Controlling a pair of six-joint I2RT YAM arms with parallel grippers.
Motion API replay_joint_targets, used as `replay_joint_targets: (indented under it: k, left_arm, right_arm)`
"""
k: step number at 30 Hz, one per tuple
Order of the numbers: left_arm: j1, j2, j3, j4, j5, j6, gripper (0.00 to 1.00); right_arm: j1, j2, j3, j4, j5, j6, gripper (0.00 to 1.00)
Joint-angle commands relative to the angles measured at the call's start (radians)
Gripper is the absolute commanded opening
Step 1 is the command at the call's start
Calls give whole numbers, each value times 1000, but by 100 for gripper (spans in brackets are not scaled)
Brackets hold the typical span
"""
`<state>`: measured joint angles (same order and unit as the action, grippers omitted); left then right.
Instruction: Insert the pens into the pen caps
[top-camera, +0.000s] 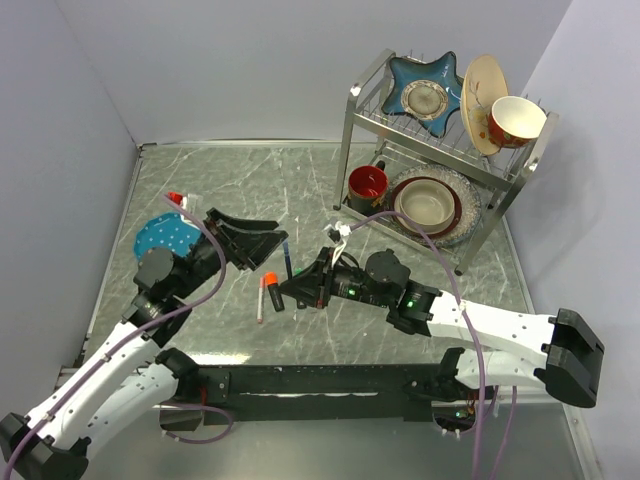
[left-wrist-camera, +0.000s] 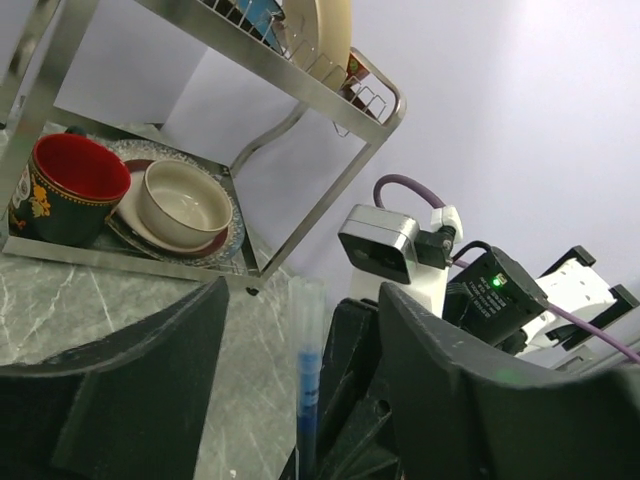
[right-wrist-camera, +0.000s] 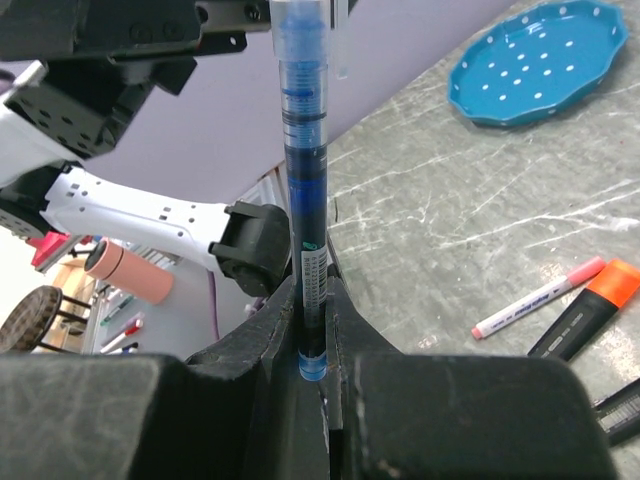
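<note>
My right gripper (top-camera: 300, 290) is shut on the thin blue pen (right-wrist-camera: 303, 230) and holds it above the table, its clear end pointing at the left gripper. My left gripper (top-camera: 278, 235) is open. Its fingers (left-wrist-camera: 110, 400) stand wide on either side of the pen's clear end (left-wrist-camera: 307, 330) without touching it. On the table lie the black marker with an orange end (top-camera: 270, 285) and the thin white pen (top-camera: 261, 302). Both also show in the right wrist view, the marker (right-wrist-camera: 590, 315) and the white pen (right-wrist-camera: 540, 300). A small red-and-white piece (top-camera: 177, 198) is part of my left wrist. A green cap shows.
A blue dotted plate (top-camera: 165, 237) lies left of the left gripper. A steel dish rack (top-camera: 440, 150) with a red mug (top-camera: 367, 183), bowls and plates stands at the back right. Another black marker body (right-wrist-camera: 620, 405) lies at the right wrist view's edge.
</note>
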<state>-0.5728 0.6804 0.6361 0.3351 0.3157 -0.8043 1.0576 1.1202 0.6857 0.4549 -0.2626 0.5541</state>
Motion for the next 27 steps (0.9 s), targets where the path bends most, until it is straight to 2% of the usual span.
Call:
replay_joint_targets:
  k: [1,5,8,9,11,17,21,27]
  left_arm:
    - [-2,18,50,-22,5,47,63]
    - [-2,24,31,-8,39,31,51]
    - [-2,19,16,-11,95,25,24]
    - [-2,18,11,-13,118,17,12]
    - [-2,7,-15,-11,143,-18,1]
    - [-2,-1,-150,10,230,-90,1]
    - [-2,-41,-310,143,223,-196,1]
    - [-7,-12,-400,217,224,-283,1]
  right_arm:
    - [7,-25,-3,34,-12,-3,0]
    - [5,-22,-2,37,-13,0,0]
    - [7,-23,0,31,-9,-3,0]
    - [7,-22,2,28,-9,-3,0]
    - [5,-20,14,22,-12,-8,0]
    - [-45,-14,126,-42,51,-40,0]
    - [-113,6,188,-29,51,-43,0]
    - [-171,90,322,-61,42,-105,0]
